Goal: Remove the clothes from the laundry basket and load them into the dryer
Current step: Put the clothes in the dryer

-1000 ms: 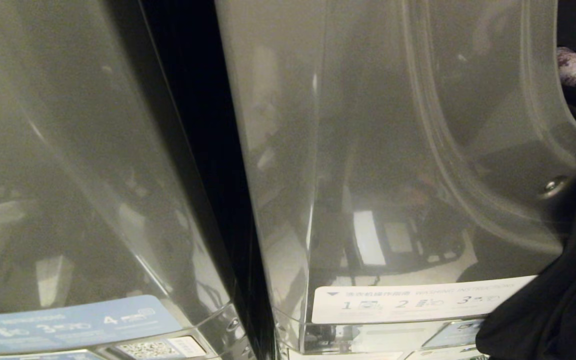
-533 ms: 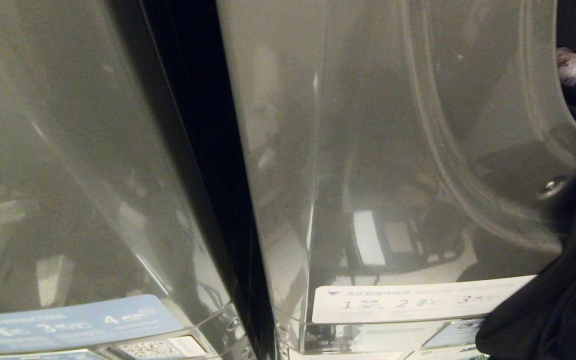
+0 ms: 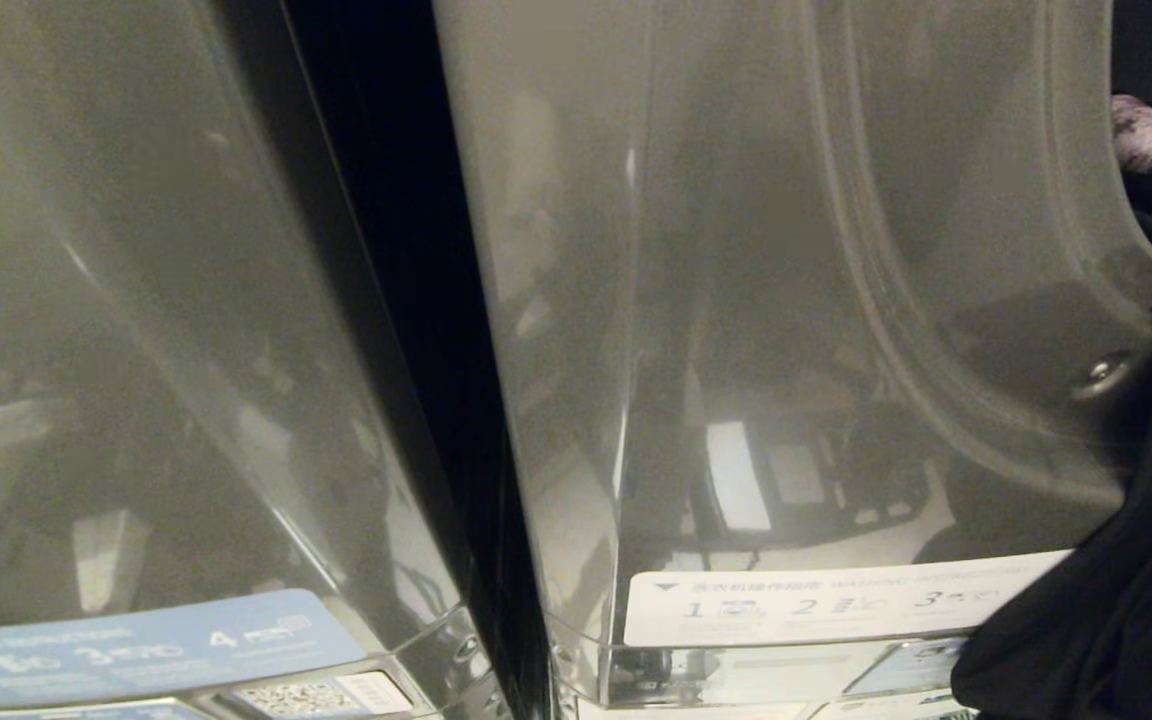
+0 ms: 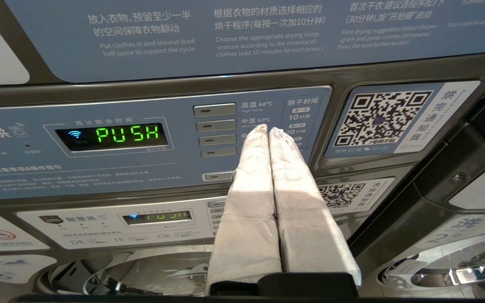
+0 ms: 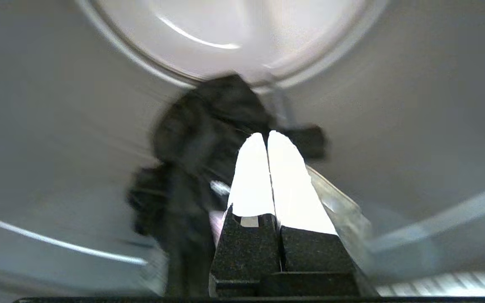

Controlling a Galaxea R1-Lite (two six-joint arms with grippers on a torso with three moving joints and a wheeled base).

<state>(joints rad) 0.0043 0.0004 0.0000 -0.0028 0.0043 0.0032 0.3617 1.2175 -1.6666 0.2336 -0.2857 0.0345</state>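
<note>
Dark garment (image 5: 200, 139), blurred, perhaps hanging lengthwise

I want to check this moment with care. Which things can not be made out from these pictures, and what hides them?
- Laundry basket: in no view.
- Dark garment, head view: cut off by the right edge; its full shape is hidden.
- Dark clothes, right wrist view: motion blur hides which pieces they are, and whether the right gripper pinches any cloth.
- Both arms: outside the head view.
- Lower display, left wrist view: too faint to read.
</note>
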